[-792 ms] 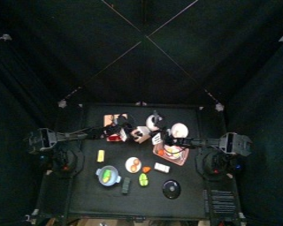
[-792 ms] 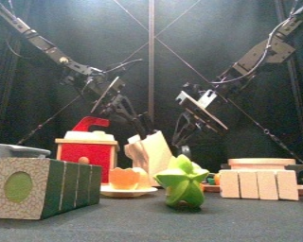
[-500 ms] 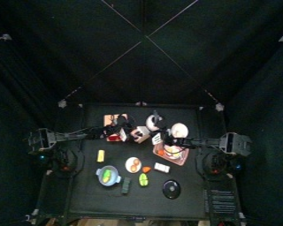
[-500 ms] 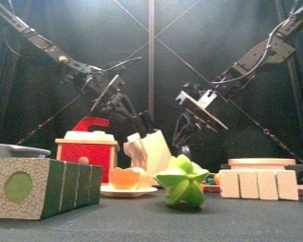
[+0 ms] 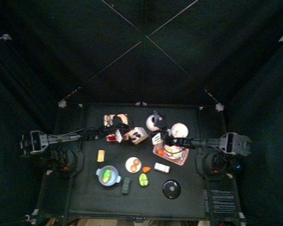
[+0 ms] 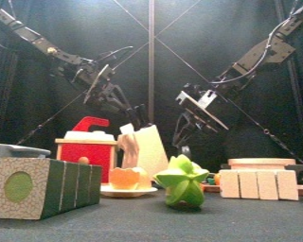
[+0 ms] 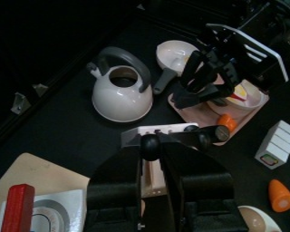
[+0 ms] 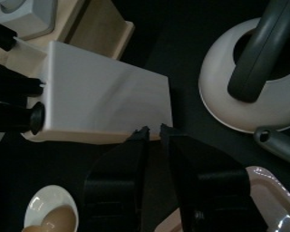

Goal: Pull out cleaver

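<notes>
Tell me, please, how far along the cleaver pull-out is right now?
Done: the left gripper is shut on the cleaver by its handle, and the right gripper pinches the knife block at its edge. In hand: the pull itself. Left: getting the blade clear of the block; whether it is already free cannot be told.

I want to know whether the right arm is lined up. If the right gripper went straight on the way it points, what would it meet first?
Most likely the pale knife block: in the right wrist view the right gripper sits just at its edge, with the white kettle off to one side. Depth is unclear.

white kettle (image 7: 120, 91) | white knife block (image 8: 101, 107) | orange carrot (image 7: 282, 194)
</notes>
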Robot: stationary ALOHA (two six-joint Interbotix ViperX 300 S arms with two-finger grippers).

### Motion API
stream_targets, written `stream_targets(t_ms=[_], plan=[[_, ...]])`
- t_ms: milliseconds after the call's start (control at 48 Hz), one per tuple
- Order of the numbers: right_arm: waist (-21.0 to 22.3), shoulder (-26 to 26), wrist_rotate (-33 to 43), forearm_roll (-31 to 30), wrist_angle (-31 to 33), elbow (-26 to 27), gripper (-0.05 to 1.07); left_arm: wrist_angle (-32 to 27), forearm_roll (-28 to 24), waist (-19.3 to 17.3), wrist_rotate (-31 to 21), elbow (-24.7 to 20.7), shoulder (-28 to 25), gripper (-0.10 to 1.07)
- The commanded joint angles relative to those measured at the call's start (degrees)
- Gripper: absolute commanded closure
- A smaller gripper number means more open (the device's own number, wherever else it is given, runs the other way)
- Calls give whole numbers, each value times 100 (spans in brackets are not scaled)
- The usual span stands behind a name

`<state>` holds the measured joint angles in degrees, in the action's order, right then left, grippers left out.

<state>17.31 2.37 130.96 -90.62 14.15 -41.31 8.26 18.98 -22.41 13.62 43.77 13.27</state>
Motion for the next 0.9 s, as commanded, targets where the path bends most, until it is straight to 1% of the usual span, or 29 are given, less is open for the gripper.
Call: stream_targets(t_ms=[0,188,458,625,875], plan=[[0,79,9,9,9,132,42,79,-105,-18,18,-149,-18,51],[-9,79,9,9,0,132,42,105,-193,-26,18,-272,-141,51],[-9,79,9,9,9,114,42,70,-299,-26,18,-457,-141,51],[-9,79,9,9,9,88,42,-9,-299,-9,18,-404,9,51],[-9,88,9,9,9,105,42,-316,-360,0,18,-264,492,51]])
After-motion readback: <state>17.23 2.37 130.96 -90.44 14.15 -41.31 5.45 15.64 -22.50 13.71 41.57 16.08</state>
